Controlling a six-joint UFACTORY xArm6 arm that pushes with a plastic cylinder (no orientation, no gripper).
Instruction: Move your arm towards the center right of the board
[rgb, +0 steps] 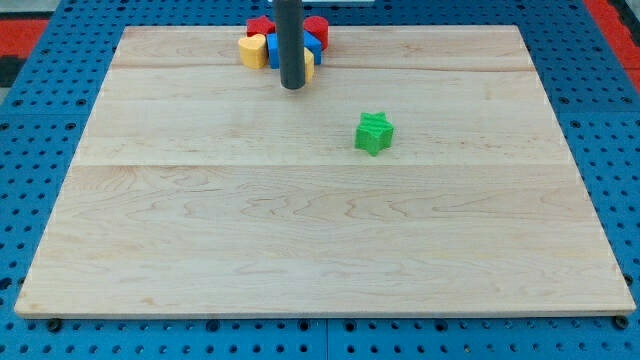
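My tip (293, 86) is the lower end of a dark rod that comes down from the view's top, near the top middle of the wooden board (320, 230). It stands just in front of a cluster of blocks at the board's top edge: a yellow heart-shaped block (253, 49), a red block (259, 26), a blue block (271, 47) partly hidden behind the rod, another red block (317, 28) and a small yellow piece (310, 66) by the rod. A green star-shaped block (374, 133) lies alone, below and to the right of the tip.
The board lies on a blue perforated table (40, 120). A red area (20, 30) shows at the view's top left and top right corners.
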